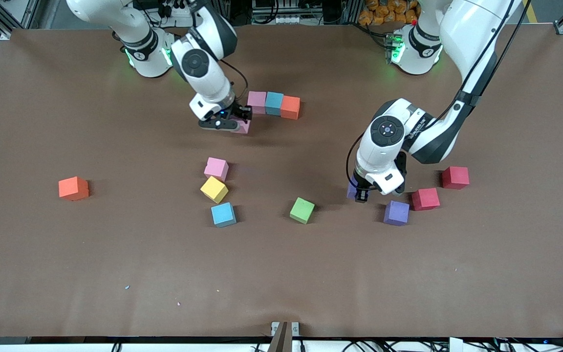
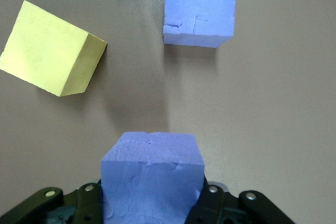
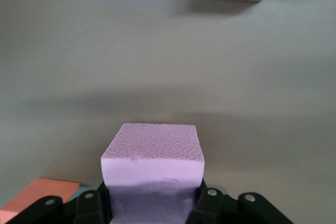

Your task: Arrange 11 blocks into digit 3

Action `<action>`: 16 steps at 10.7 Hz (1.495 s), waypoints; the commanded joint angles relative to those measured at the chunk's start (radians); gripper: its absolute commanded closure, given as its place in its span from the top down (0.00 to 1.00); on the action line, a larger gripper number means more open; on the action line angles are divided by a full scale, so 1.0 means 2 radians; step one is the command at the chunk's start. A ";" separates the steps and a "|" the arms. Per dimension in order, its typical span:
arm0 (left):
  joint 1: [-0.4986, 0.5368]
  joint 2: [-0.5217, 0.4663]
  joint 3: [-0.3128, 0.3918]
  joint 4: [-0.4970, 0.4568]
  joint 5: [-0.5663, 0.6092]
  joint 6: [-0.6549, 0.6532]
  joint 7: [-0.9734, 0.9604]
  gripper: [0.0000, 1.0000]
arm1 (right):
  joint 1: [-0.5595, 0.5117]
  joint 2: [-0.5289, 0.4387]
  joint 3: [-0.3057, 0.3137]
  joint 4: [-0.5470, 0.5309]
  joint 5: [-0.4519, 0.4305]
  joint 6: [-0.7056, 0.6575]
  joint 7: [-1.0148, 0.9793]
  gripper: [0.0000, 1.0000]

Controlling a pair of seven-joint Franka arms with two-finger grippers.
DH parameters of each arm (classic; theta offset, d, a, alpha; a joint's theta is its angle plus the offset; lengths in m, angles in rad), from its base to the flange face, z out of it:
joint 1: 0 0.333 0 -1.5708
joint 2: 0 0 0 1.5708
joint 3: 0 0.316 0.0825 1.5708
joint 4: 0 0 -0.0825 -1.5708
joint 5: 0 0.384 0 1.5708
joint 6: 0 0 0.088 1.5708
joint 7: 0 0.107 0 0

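In right claw [image 3: 152, 203]: pink block [image 3: 152, 153]

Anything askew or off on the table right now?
Mostly fine. The row of pink, blue and orange foam cubes bends: the orange end sits slightly nearer the camera. The right claw is shut on a pink foam cube; the left claw is shut on a purple foam cube. No damage visible.
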 commanded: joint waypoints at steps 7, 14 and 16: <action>-0.001 0.004 -0.001 0.009 -0.011 -0.011 0.006 0.00 | 0.027 0.081 0.002 0.059 -0.020 -0.006 0.016 0.00; -0.001 0.004 -0.001 0.009 -0.011 -0.011 0.006 0.00 | 0.042 0.094 0.003 0.057 -0.020 -0.013 0.019 0.00; -0.001 0.004 0.000 0.009 -0.011 -0.011 0.006 0.00 | 0.046 0.094 0.004 0.057 -0.020 -0.013 0.024 0.00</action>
